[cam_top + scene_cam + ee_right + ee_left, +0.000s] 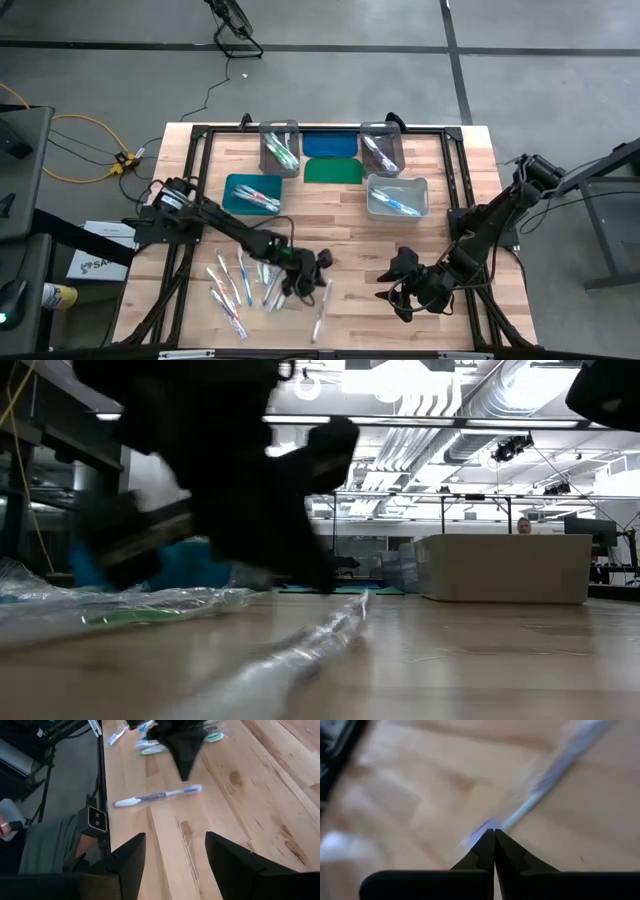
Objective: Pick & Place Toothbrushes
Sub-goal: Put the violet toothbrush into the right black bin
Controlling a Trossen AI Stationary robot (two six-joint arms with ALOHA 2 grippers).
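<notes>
At the near edge of the wooden table (350, 235), loose wrapped toothbrushes (238, 285), thin white sticks with blue, green and pink parts, lie scattered at the near left. One blue-handled toothbrush in clear wrap (159, 796) lies a little apart from them, toward the middle. The left gripper (300, 272) sits low just beside that pile, its dark fingers pressed together at the tips, a blurred blue-white brush running off from just past them; whether it is pinched there I cannot tell. The right gripper (398, 288) waits above bare wood at the near right, its fingers (131, 851) spread apart and holding nothing.

The step in hand looks like the pick. Next, I judge, the left arm must confirm its hold, lift clear of the pile and bring the brush to the right gripper.

Farther back, a teal plastic bin (252, 194) and a clear rectangular bin (396, 195) each hold a few brushes. Beyond them, two darker clear bins (280, 147) (382, 146) also hold brushes, flanking a flat blue lid (330, 145) and green lid (332, 171).
</notes>
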